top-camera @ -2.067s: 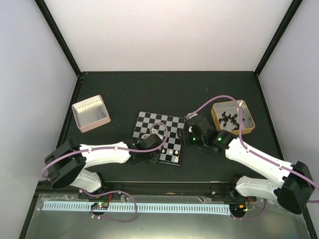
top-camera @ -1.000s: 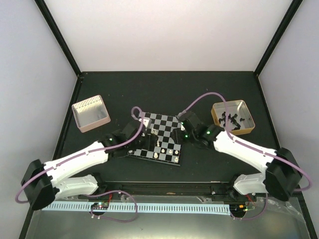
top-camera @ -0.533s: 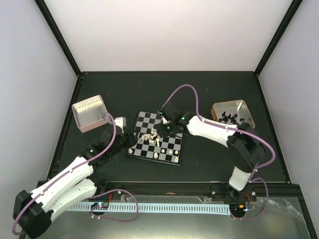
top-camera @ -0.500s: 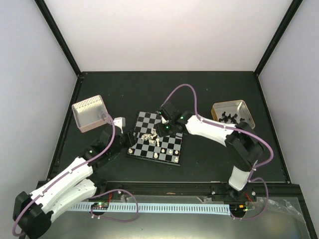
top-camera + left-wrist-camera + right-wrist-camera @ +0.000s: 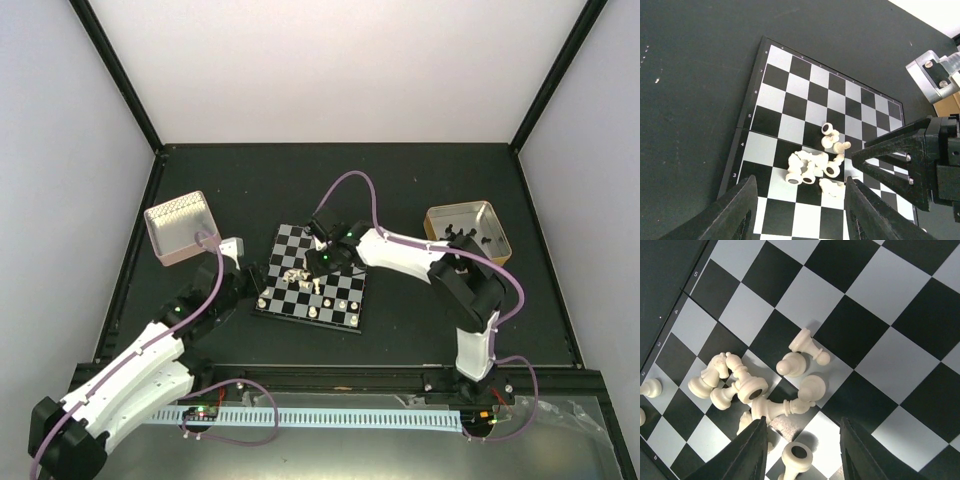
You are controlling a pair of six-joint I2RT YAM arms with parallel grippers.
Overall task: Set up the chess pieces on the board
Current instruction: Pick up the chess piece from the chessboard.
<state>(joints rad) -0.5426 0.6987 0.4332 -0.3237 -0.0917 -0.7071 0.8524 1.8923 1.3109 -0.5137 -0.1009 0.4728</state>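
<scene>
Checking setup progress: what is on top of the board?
On the board, a toppled heap of cream pieces lies mid-board, and a few more stand along the near edge. The right gripper hangs over the heap, hiding some squares in the top view.

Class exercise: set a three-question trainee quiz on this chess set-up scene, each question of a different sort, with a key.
1. True or false: most of the cream-white chess pieces lie in a toppled heap on the board.
2. Where are the black pieces? A) in the tan tin B) on the board C) nowhere in view
3. Fill in: the right claw hangs over the heap with its jaws ____.
Key: 1 true; 2 A; 3 open.
</scene>
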